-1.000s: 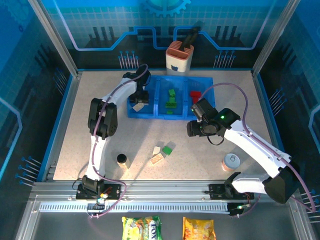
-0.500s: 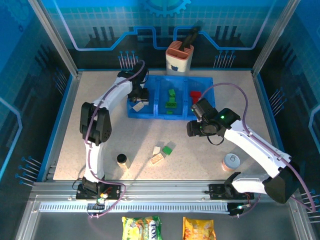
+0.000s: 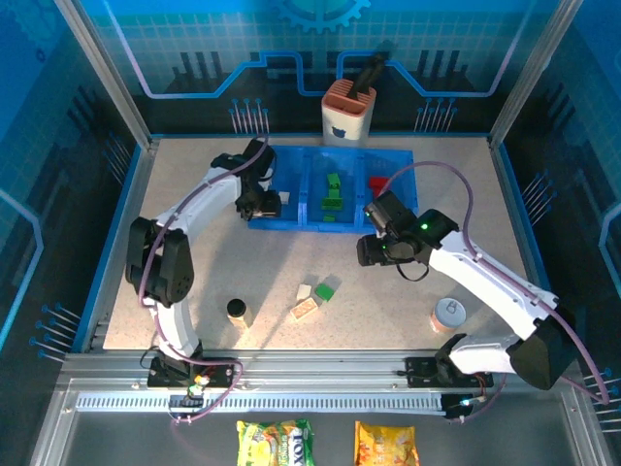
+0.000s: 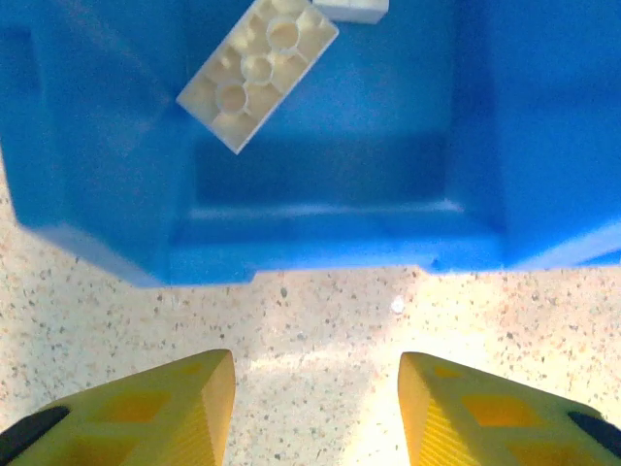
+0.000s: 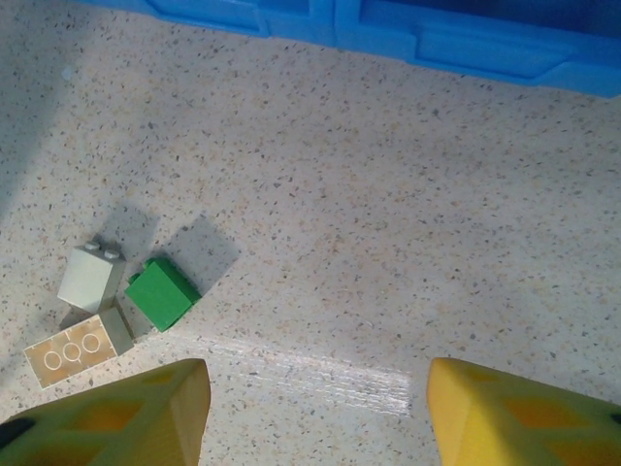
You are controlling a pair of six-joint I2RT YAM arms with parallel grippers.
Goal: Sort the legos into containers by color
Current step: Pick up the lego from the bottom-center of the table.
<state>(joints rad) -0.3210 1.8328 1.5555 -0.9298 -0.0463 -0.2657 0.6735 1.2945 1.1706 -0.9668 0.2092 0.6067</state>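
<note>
Left gripper (image 4: 315, 377) has withdrawn from the translucent blue three-compartment plastic tray (image 4: 320, 243), jaws parted, empty. Right gripper (image 5: 315, 388), likewise parted and empty, stands nearer the loose pieces: small green plastic brick (image 5: 161, 293) and two cream bricks (image 5: 89, 277) lie to its near-left.

Top camera: we look steeply down from high on near side of tray (image 3: 291, 224), far off. Left wrist: close above tray (image 4: 320, 233), its near-left wall, facing down. Right wrist: low over table (image 5: 388, 194) short of tray (image 5: 466, 44), probably tilted forward. All share tray's near wall.
</note>
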